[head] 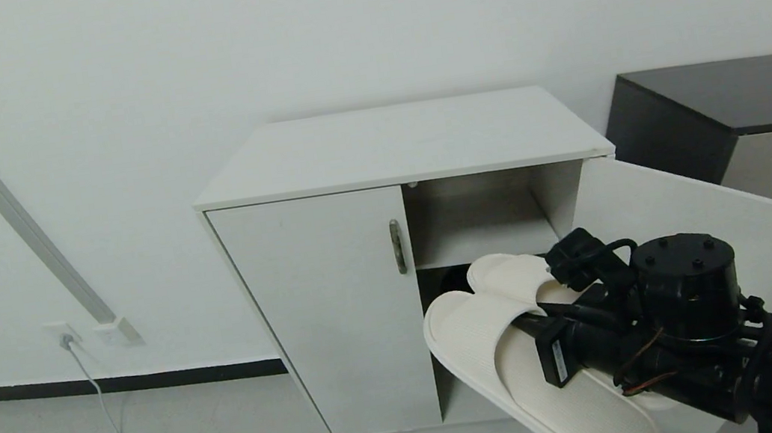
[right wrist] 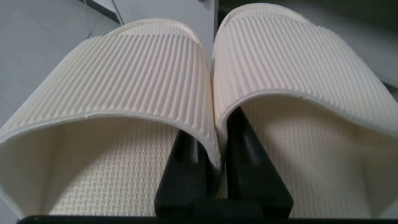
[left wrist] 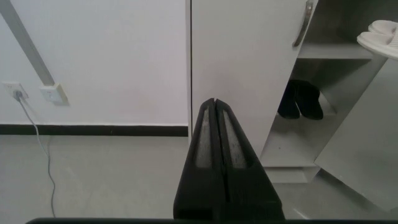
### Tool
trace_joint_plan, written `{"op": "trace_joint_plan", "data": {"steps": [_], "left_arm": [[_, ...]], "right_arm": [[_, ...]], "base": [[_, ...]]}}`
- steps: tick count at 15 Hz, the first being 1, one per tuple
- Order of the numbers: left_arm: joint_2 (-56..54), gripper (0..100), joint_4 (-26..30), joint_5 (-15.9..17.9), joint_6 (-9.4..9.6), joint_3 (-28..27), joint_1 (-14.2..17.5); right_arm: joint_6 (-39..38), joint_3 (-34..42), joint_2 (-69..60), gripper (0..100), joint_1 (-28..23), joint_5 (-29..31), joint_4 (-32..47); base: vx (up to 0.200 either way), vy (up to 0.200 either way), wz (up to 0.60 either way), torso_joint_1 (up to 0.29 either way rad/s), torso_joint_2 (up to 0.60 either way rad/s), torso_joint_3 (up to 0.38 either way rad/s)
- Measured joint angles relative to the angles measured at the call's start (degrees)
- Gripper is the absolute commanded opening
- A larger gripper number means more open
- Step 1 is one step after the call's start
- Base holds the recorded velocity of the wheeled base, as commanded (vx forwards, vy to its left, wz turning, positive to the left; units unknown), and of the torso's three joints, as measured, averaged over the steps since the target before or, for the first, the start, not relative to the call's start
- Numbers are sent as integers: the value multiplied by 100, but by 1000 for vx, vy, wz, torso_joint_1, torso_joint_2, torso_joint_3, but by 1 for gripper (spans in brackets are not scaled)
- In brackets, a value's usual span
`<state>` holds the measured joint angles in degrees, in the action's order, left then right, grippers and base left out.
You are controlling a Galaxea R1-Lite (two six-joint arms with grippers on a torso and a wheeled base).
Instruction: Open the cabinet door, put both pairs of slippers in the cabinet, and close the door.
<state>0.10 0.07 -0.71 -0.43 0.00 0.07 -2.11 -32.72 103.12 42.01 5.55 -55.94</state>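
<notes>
The cabinet (head: pixel 391 148) stands against the wall, at the centre of the head view. Its left door (head: pixel 323 308) is closed. Its right door (head: pixel 697 225) is swung open toward 4 o'clock. The white slippers (head: pixel 518 349) are held side by side at 5 o'clock, toes at the mouth of the open compartment, near the shelf (head: pixel 485 251) edge. The black slippers (left wrist: pixel 300 99) sit inside on a lower level. The right gripper (right wrist: pixel 214 152) fingers (right wrist: pixel 249 162) clamp the white slippers' adjoining straps. The left gripper (left wrist: pixel 214 107) faces the left door, apart from it, fingers pressed together and holding nothing.
</notes>
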Motion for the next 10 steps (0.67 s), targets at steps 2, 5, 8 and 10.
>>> {"op": "trace_joint_plan", "data": {"steps": [2, 5, 8, 10], "left_arm": [[0, 0, -2, 2, 0, 0, 0], [0, 0, -2, 5, 0, 0, -2], [0, 0, -5, 2, 27, 0, 2], [0, 0, 0, 5, 111, 0, 2]], "right_arm": [[1, 1, 22, 0, -1, 6, -5], [0, 4, 57, 0, -4, 9, -22], [0, 15, 74, 0, -11, 6, -27], [0, 43, 116, 0, -11, 9, -39]], "base": [[0, 0, 0, -176, 503, 317], [0, 0, 0, -150, 486, 321], [0, 0, 0, -134, 468, 323], [0, 0, 0, -100, 459, 347]]}}
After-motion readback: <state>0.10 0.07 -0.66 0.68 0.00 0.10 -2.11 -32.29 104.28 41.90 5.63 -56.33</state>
